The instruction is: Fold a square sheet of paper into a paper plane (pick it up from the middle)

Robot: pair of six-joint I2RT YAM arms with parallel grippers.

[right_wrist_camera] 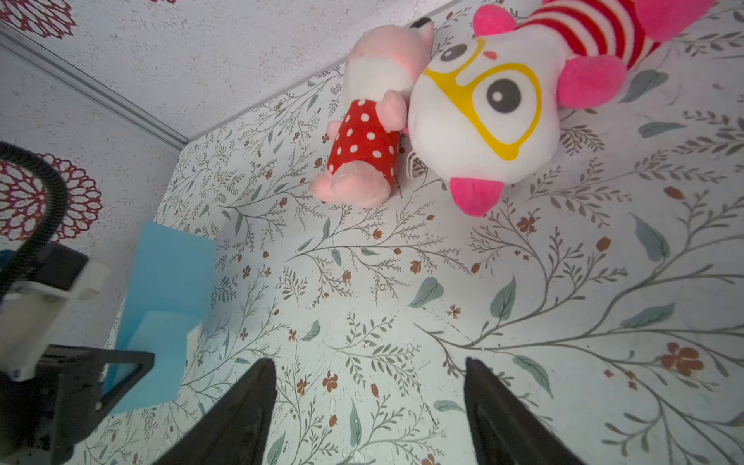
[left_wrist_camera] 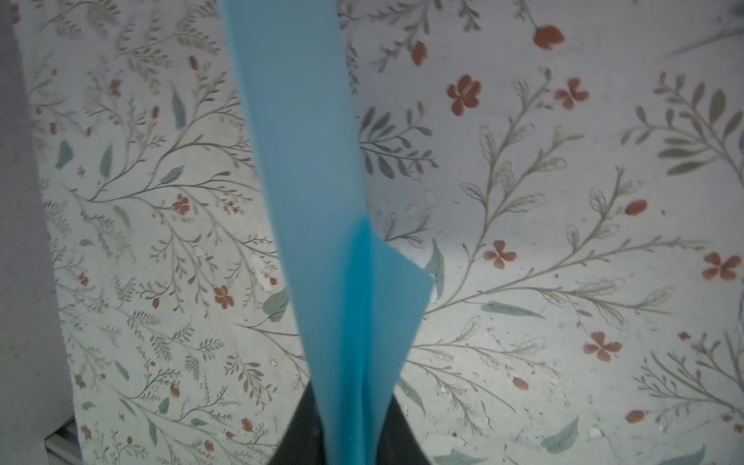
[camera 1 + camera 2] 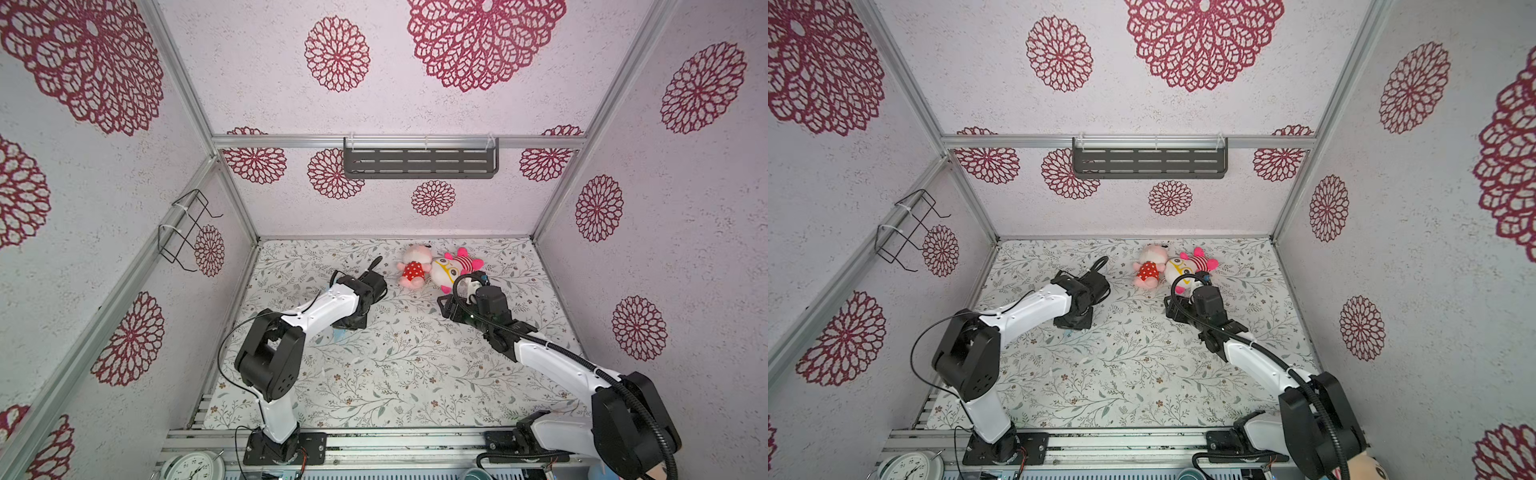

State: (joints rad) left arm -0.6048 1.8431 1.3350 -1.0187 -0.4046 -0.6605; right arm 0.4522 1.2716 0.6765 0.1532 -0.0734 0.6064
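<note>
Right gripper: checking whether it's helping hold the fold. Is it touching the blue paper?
Apart. The right wrist view shows the right gripper open over bare table, the blue paper standing clear of it.

You are looking at smooth matt light-blue paper (image 2: 306,161), a fuzzy cloth pink plush toy (image 1: 364,149), and a matt, scuffed worktop (image 2: 523,225).

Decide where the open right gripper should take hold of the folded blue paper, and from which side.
Take the folded blue paper by the free end that sticks out beyond the left gripper, away from the loose side flap. It is a thin flat strip, so the right gripper, open, should probably come at a long edge from its own side, one jaw on each face.
</note>
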